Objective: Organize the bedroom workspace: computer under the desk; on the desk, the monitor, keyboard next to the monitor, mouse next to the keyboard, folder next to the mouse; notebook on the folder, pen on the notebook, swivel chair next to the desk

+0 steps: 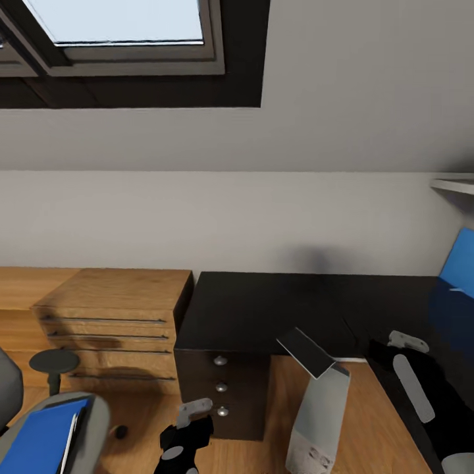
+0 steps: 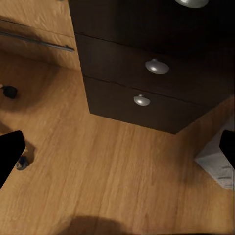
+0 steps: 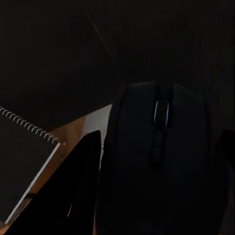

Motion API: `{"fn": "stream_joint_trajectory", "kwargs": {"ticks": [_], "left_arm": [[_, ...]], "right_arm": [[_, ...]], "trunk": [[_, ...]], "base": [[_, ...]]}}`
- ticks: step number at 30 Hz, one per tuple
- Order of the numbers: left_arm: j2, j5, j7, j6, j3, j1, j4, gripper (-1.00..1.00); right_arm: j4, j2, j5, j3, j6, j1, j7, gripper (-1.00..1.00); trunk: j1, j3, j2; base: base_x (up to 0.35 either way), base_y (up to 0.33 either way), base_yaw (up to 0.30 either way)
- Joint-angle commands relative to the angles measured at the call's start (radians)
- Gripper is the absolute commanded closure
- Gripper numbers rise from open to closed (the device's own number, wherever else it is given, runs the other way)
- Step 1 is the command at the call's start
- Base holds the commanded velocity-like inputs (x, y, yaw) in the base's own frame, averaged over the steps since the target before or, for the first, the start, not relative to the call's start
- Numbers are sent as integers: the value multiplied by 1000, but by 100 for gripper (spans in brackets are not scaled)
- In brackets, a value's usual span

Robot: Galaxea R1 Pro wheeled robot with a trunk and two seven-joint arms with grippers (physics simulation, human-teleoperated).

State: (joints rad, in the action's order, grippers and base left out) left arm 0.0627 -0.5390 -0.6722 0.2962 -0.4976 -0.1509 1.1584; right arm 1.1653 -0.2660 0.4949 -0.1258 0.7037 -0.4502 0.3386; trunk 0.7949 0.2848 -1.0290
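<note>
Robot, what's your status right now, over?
Left gripper open, empty, by drawer unit. Right gripper shut on mouse above desk. Folder on swivel chair.

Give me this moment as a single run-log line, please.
right gripper: shut on mouse over desk | left gripper: open, low by drawer unit | folder: on swivel chair

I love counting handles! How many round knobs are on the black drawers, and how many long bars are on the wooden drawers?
Round knobs on the black drawer unit: 3
Long bar handles on the wooden chest: 4
Total: 7
</note>
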Motion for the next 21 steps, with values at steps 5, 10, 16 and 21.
{"fn": "stream_joint_trajectory", "kwargs": {"ticks": [5,10,16,21], "left_arm": [[0,-4,-6,2,-5,-1,1,-100],[4,-3,-7,0,-40,-1,-1,-100],[4,-6,-13,-3,-105,-1,-2,-100],[5,-7,-13,-3,-107,-1,-2,-100]], "right_arm": [[-6,-8,-16,7,1,-1,-2,100],[-8,-14,-44,8,-1,-1,-9,100],[-17,-44,-182,5,-3,-1,-131,100],[-22,-68,-249,8,0,-1,-188,100]], "trunk": [[0,1,-1],[0,1,-1],[0,-2,-1],[0,-6,-1]], "base": [[0,0,-300],[0,0,-300],[0,0,-299],[0,0,-293]]}}
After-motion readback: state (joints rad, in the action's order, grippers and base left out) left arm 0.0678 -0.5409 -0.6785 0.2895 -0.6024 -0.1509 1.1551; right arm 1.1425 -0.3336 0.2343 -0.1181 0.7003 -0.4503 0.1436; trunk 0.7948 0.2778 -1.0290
